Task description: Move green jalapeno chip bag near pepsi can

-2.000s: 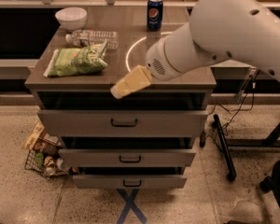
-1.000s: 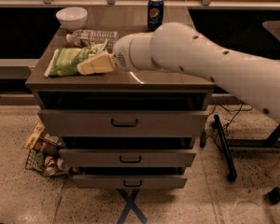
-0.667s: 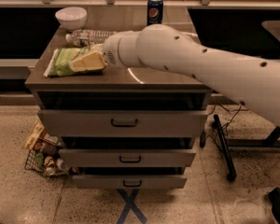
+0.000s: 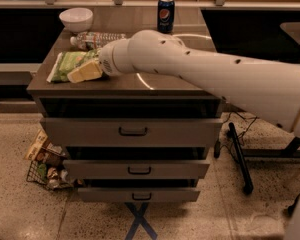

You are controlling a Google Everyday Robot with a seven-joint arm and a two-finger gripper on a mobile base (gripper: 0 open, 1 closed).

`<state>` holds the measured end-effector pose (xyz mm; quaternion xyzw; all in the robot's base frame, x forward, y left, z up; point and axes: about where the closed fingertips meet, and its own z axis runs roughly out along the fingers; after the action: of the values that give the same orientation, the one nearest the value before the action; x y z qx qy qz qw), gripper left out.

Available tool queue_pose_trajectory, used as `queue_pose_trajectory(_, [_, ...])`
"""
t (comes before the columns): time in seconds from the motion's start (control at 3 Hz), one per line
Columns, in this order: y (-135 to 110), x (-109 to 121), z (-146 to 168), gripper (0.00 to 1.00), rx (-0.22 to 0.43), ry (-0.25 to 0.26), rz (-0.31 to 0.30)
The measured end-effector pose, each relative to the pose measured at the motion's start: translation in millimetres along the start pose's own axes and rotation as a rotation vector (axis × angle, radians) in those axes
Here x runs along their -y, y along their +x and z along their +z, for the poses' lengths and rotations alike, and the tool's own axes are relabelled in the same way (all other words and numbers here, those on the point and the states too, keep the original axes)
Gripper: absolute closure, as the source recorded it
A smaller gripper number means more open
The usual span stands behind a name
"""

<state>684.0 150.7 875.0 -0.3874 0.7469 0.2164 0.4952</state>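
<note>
The green jalapeno chip bag (image 4: 66, 63) lies flat on the left part of the cabinet top (image 4: 155, 86). The pepsi can (image 4: 165, 14) stands upright at the far edge, right of the middle. My white arm reaches in from the right across the top. My gripper (image 4: 84, 71), with pale yellow fingers, is over the bag's right end and hides part of it.
A white bowl (image 4: 76, 19) sits at the far left corner. A clear water bottle (image 4: 97, 38) lies on its side behind the bag. The cabinet has three shut drawers (image 4: 132, 131). A wire basket of snacks (image 4: 46, 166) stands on the floor at the left.
My arm has swung left across the cabinet top, and the gripper has come from the front middle edge down onto the right end of the chip bag. The bag and can have stayed put.
</note>
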Motion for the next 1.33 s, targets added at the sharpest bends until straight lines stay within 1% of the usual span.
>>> queue_pose_trajectory(0.33, [10.3,-4.3,15.4,0.00,-0.023,-0.020,-0.006])
queue_pose_trajectory(0.67, [12.5,-3.9,24.0,0.18,-0.022,-0.036,-0.011])
queue_pose_trajectory(1.0, [11.5,-5.2,27.9,0.41,-0.024,-0.054,-0.024])
queue_pose_trajectory(1.33, [7.9,-3.6,27.3,0.65,-0.021,-0.057,-0.034])
